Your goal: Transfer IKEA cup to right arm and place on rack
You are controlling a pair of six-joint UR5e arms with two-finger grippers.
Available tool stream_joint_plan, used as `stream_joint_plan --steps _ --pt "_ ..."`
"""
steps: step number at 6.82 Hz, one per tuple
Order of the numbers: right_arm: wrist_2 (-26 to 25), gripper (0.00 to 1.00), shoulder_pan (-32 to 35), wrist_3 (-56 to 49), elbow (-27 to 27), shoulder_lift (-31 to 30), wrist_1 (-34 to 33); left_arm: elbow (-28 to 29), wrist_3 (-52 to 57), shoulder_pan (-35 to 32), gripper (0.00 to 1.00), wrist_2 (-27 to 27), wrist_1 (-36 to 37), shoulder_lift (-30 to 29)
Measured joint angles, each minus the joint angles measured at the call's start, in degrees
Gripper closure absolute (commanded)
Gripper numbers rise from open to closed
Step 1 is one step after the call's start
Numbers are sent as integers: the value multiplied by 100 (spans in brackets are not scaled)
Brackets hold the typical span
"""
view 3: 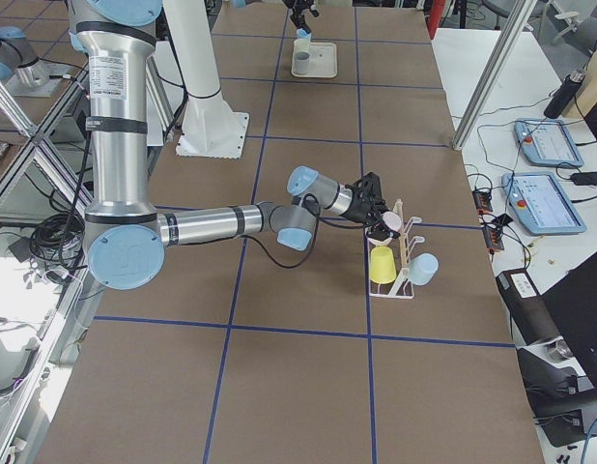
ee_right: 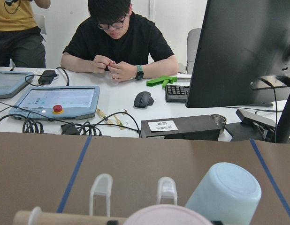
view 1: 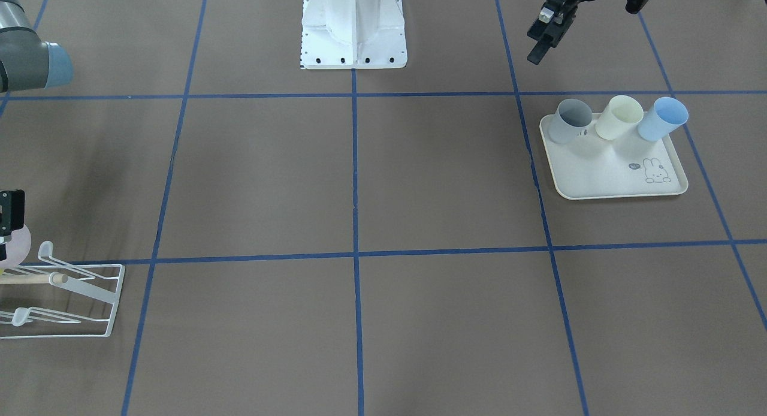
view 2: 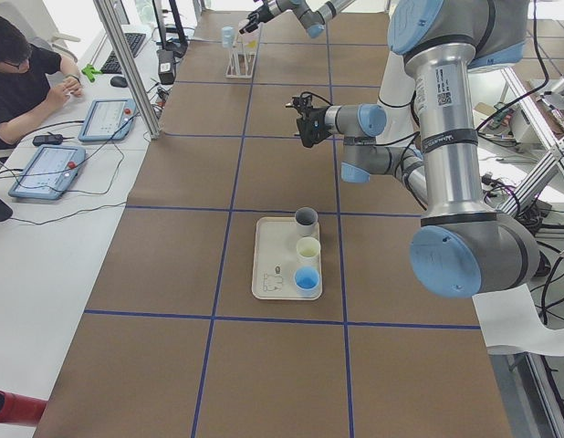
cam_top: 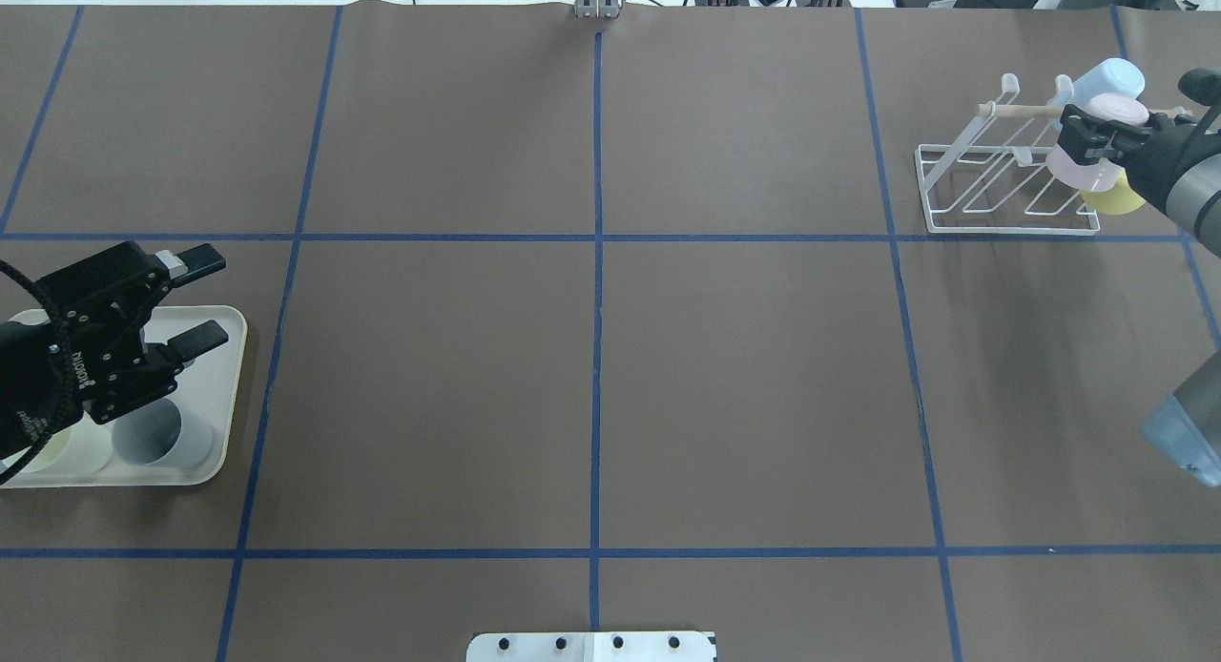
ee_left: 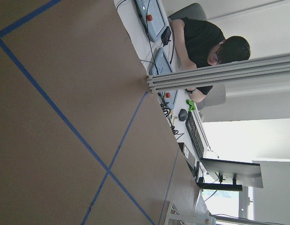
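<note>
Jaws of the left gripper (cam_top: 202, 299) stood wide apart and held nothing. The gripper sat at the left edge of the overhead view, over the upper corner of the cream tray (cam_top: 229, 376). In the front-facing view the tray lay right of centre, with three cups upright in a row along its upper edge: a grey cup (view 1: 569, 121), a cream cup (view 1: 618, 117) and a blue cup (view 1: 661, 118).

Farther off, in the upper right of the overhead view, the right gripper (cam_top: 1097, 137) was closed on the pink cup (cam_top: 1083, 171). It held the cup at the right-hand end of the rack (cam_top: 1011, 230), over the wooden dowel (cam_top: 1016, 111). Whether the cup rested on a prong could not be determined. A yellow cup (cam_top: 1118, 196) and a pale blue cup (cam_top: 1111, 75) sat on the rack just beside it, below and above it in the frame.

Beyond the table's far edge, in the right wrist view, a person in a black shirt (ee_right: 119, 42) sat at a white desk.
</note>
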Motion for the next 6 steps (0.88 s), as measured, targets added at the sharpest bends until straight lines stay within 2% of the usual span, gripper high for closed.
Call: stream_joint_plan --steps 2,3,4,5,6 --pt "0 100 -6 1 -10 1 1 12 0 0 0 0 0 -2" --pt "0 73 -7 -1 -17 0 4 16 0 0 0 0 -2 -2" --pt "0 30 -7 -5 -25 -2 7 22 0 0 0 0 -1 -3" --pt "0 0 -6 -7 -35 -3 9 26 0 0 0 0 2 -3" --pt "0 0 -2 -10 -48 -5 10 28 0 0 0 0 4 -3"
